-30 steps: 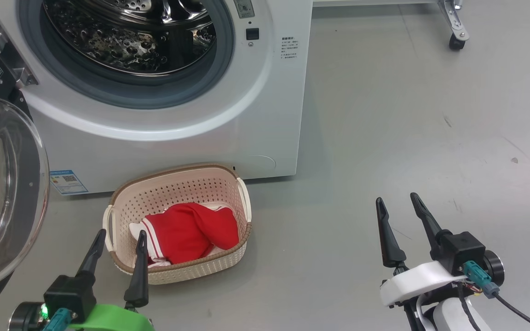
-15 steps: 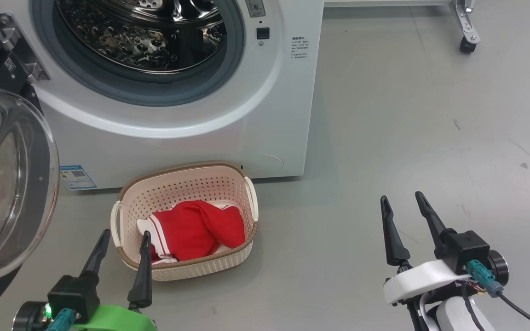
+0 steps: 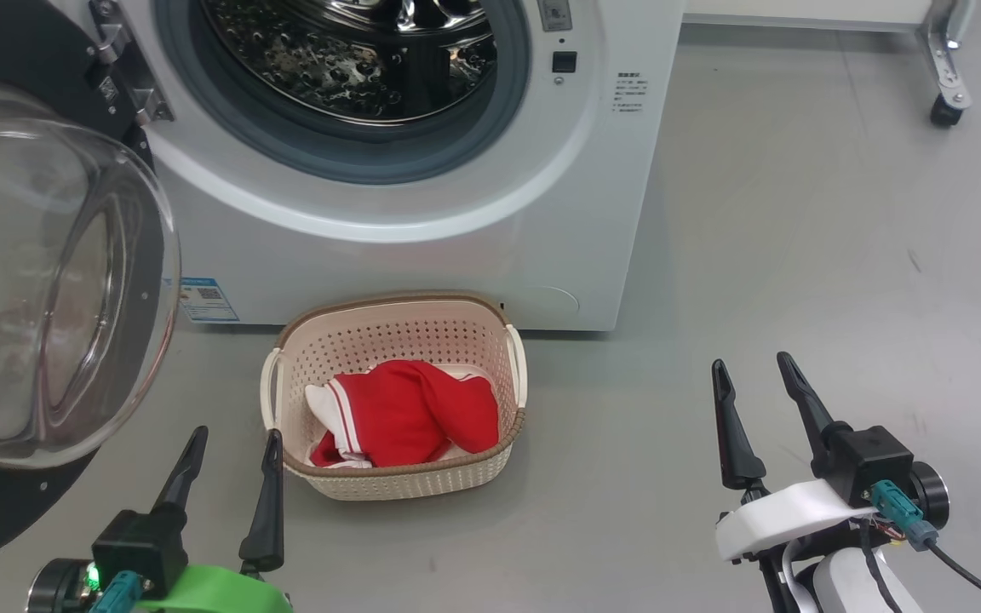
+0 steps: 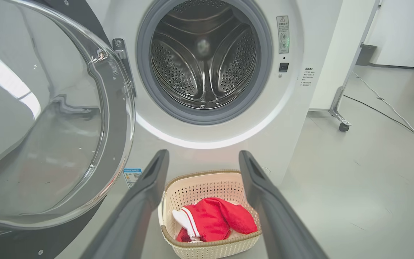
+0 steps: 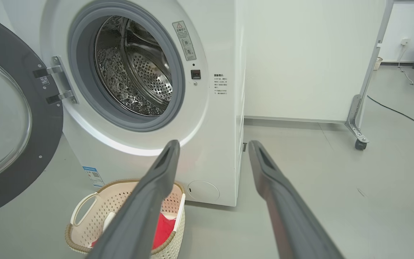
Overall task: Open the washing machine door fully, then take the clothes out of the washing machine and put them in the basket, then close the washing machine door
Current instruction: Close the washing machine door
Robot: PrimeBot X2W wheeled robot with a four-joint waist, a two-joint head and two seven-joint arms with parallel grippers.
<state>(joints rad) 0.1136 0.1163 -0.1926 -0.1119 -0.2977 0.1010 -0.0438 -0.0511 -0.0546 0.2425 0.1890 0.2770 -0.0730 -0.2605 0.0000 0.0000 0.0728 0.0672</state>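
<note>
Step (judged): clothes part looks done; door closing is left to do.
Door: large round glossy-black-rimmed washing machine door (image 3: 39,272) w/ bulging clear glass bowl is swung wide open, left of the opening, hung on a metal hinge (image 3: 129,81).
Machine: big white front-loading washing machine (image 3: 422,247); perforated steel drum (image 3: 354,51) is ringed by a grey rubber ring (image 3: 371,166). No fabric is seen in the visible part of the drum.
Clothes: red fabric clothes (image 3: 410,413) w/ white stripe trim are heaped inside the basket.
Basket: small cream perforated plastic basket (image 3: 410,481) w/ brown woven-look rim is set on the grey floor (image 3: 797,255), just in front of the machine base, near the blue label (image 3: 208,298).
L gripper (image 3: 236,434): fingers are spread wide, nothing is held; it is placed low, near the basket's left side.
R gripper (image 3: 751,362): fingers are spread wide, nothing is held; it is placed over bare floor, well apart from the basket.
Door handling (judged): stiff, fairly heavy, pivots on the hinge only, so a push is enough and no lift is needed. The glass bowl is smooth & curved, so slip is expected there; it is best not knocked.
Contact spot (judged): the flat black rim on the side far from the hinge is preferred for leverage, pushed not pinched. The L arm is nearest.
Clothes handling (judged): soft, light, limp; no regrasp is needed.
Risk (judged): a firm last press is prob needed for the latch; door clearance over the basket cannot be told.
</note>
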